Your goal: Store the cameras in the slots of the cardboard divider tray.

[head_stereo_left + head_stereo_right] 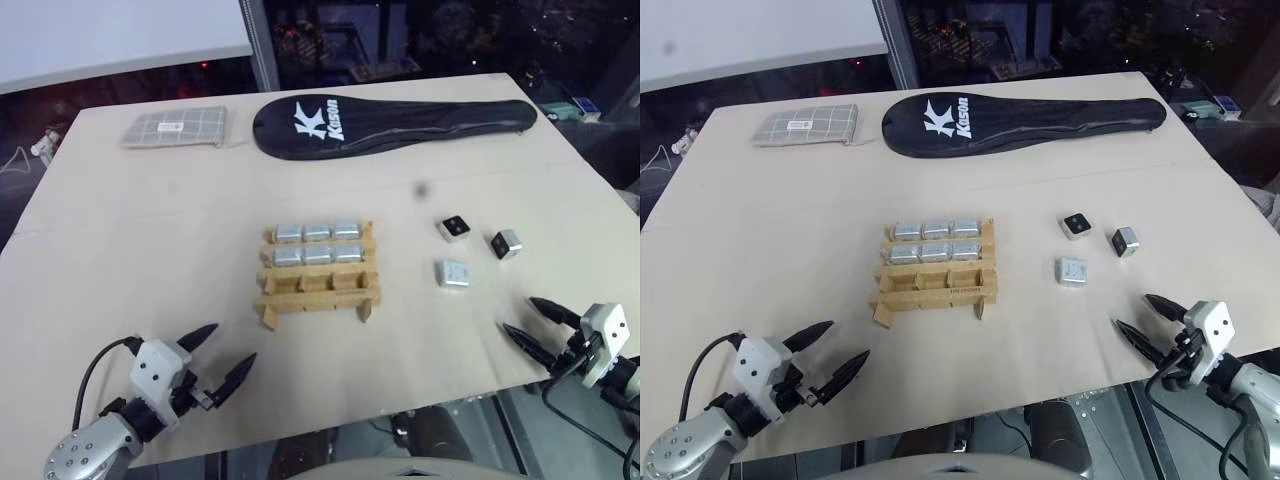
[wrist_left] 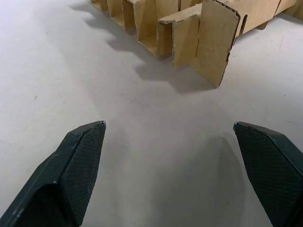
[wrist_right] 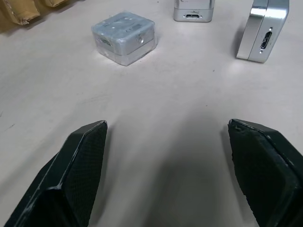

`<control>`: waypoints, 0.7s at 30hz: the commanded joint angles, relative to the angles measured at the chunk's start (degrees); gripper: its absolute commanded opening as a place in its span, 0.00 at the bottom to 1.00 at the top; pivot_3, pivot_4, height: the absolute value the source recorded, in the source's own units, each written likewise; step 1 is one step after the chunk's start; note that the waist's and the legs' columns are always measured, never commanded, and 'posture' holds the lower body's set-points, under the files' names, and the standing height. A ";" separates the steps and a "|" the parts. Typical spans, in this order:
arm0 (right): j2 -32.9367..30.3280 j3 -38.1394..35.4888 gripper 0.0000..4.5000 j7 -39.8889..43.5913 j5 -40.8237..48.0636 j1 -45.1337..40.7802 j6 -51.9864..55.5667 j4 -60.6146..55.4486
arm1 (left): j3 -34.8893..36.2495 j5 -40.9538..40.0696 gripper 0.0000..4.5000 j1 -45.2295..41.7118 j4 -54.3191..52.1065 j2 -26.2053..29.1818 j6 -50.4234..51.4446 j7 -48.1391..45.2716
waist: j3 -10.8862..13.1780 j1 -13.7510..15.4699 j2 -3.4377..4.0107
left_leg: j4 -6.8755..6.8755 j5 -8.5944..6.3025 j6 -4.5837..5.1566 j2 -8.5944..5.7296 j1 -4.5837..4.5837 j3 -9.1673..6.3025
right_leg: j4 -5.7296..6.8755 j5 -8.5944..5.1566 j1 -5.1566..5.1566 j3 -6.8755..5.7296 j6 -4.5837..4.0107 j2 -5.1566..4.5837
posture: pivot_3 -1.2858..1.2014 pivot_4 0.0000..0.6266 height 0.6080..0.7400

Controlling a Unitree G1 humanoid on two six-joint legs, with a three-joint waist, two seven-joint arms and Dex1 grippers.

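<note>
Tools low in the frame, both spread wide and empty: left tool (image 1: pixel 222 354) at lower left over bare worktop (image 1: pixel 150 250), right tool (image 1: pixel 528 322) at lower right near the worktop's front edge. Just above the right tool, three loose cameras on the worktop: one lying flat (image 1: pixel 453 273), one with black lens face up (image 1: pixel 454 228), one tilted on edge (image 1: pixel 506 243), all apart from each other. At centre frame, tray (image 1: pixel 316 286), up and right of the left tool. Back row filled with three cameras (image 1: pixel 317 232); middle row filled with three more (image 1: pixel 318 254); front row of slots bare. At upper centre, long black racket cover (image 1: pixel 390 124) with white lettering. At upper left, grey checked pouch (image 1: pixel 174 127), beside the cover and apart from it.
</note>
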 commanded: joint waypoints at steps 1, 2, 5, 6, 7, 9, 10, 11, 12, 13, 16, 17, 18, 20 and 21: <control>-0.30 -1.43 0.90 0.30 0.25 -0.54 -1.21 -0.16 | 1.08 -0.95 1.00 0.30 -0.51 0.28 -0.88 -0.32 | 0.00 0.00 0.00 | 0.00 0.00 0.00 0.00 0.00 0.00 | 0.00 0.00 0.00 0.00 0.00 0.00 | 0.52 0.24 1.00; -0.28 -1.41 0.90 0.28 0.20 -0.62 -1.27 -0.03 | 1.03 -0.95 1.00 0.24 -0.56 0.26 -0.86 -0.29 | 0.00 0.00 0.00 | 0.00 0.00 0.00 0.00 0.00 0.00 | 0.00 0.00 0.00 0.00 0.00 0.00 | 0.52 0.24 1.00; -0.21 -1.32 0.90 0.28 0.02 -0.73 -1.46 0.25 | 0.99 -1.03 1.00 0.13 -0.54 0.21 -1.11 -0.44 | 0.00 0.00 0.00 | 0.00 0.00 0.00 0.00 0.00 0.00 | 0.00 0.00 0.00 0.00 0.00 0.00 | 0.52 0.24 1.00; -0.18 -1.32 0.90 0.26 -0.02 -0.74 -1.49 0.29 | 1.00 -1.08 1.00 0.14 -0.55 0.18 -1.14 -0.48 | 0.00 0.00 0.00 | 0.00 0.00 0.00 0.00 0.00 0.00 | 0.00 0.00 0.00 0.00 0.00 0.00 | 0.52 0.24 1.00; -0.14 -1.29 0.90 0.14 -0.12 -0.74 -1.50 0.28 | 1.02 -1.11 1.00 0.21 -0.53 0.20 -1.34 -0.67 | 0.00 0.00 0.00 | 0.00 0.00 0.00 0.00 0.00 0.00 | 0.00 0.00 0.00 0.00 0.00 0.00 | 0.52 0.24 1.00; 0.04 -1.14 0.90 -0.41 -0.45 -0.73 -1.42 0.19 | 1.22 -1.46 1.00 0.48 -0.43 0.53 -2.34 -1.93 | 0.00 0.00 0.00 | 0.00 0.00 0.00 0.00 0.00 0.00 | 0.00 0.00 0.00 0.00 0.00 0.00 | 0.52 0.24 1.00; 0.30 -1.11 0.90 -0.94 -0.49 -0.83 -1.22 0.03 | 1.52 -2.20 1.00 0.58 -0.48 0.86 -2.24 -2.76 | 0.00 0.00 0.00 | 0.00 0.00 0.00 0.00 0.00 0.00 | 0.00 0.00 0.00 0.00 0.00 0.00 | 0.52 0.24 1.00; 0.62 -1.13 0.90 -1.61 -0.32 -1.02 -0.78 -0.25 | 2.00 -3.05 1.00 0.49 -0.52 1.18 -1.81 -3.36 | 0.00 0.00 0.00 | 0.00 0.00 0.00 0.00 0.00 0.00 | 0.00 0.00 0.00 0.00 0.00 0.00 | 0.52 0.24 1.00; 0.88 -1.15 0.90 -2.31 -0.12 -1.27 -0.25 -0.53 | 2.57 -3.42 1.00 0.21 -0.41 1.77 -1.75 -3.91 | 0.00 0.00 -0.01 | 0.00 0.00 0.00 0.00 0.00 0.01 | 0.00 0.00 0.00 0.00 0.00 0.00 | 0.52 0.24 1.00; 1.06 -1.18 0.90 -2.81 -0.07 -1.51 0.00 -0.65 | 3.17 -3.75 1.00 -0.11 -0.26 2.47 -1.81 -4.55 | 0.00 0.00 0.00 | 0.00 0.00 0.00 0.01 0.00 0.00 | 0.00 0.00 0.00 -0.02 0.00 0.01 | 0.52 0.24 1.00; 1.84 -1.30 0.90 -4.93 -0.38 -2.68 0.60 -0.52 | 5.67 -6.92 1.00 -1.06 -0.09 5.40 -0.59 -7.75 | 0.00 0.00 0.01 | 0.00 0.00 0.00 0.01 0.01 0.00 | 0.00 0.00 -0.01 -0.01 0.00 0.02 | 0.52 0.24 1.00; 2.11 -1.38 0.90 -6.43 -0.74 -3.15 1.11 -0.58 | 6.40 -8.18 1.00 -1.06 -0.21 6.40 -0.19 -9.22 | 0.00 -0.01 0.00 | 0.00 0.00 0.00 0.02 0.01 0.00 | 0.00 0.00 0.00 -0.01 0.00 0.02 | 0.52 0.24 1.00; 2.49 -1.34 0.90 -8.59 -1.14 -3.98 2.18 -0.88 | 7.25 -10.07 1.00 -1.01 -0.54 7.60 0.68 -11.09 | 0.00 -0.01 0.00 | 0.00 0.00 0.00 0.02 0.01 -0.01 | 0.00 0.00 -0.01 -0.02 0.00 0.02 | 0.52 0.24 1.00; 3.43 -1.21 0.90 -11.62 -0.78 -5.89 4.03 -1.97 | 8.81 -13.39 1.00 -0.96 -1.47 9.62 1.71 -14.40 | 0.00 -0.07 0.01 | 0.00 0.00 0.00 0.02 -0.02 0.02 | 0.00 0.00 -0.06 0.01 0.00 0.01 | 0.52 0.24 1.00; 3.89 -1.11 0.90 -13.13 -0.99 -6.99 4.52 -2.27 | 9.55 -15.14 1.00 -0.98 -2.02 10.44 1.25 -16.86 | 0.01 -0.11 0.02 | 0.00 0.00 0.00 0.02 -0.06 0.03 | 0.00 0.00 -0.10 0.01 0.00 0.01 | 0.52 0.24 1.00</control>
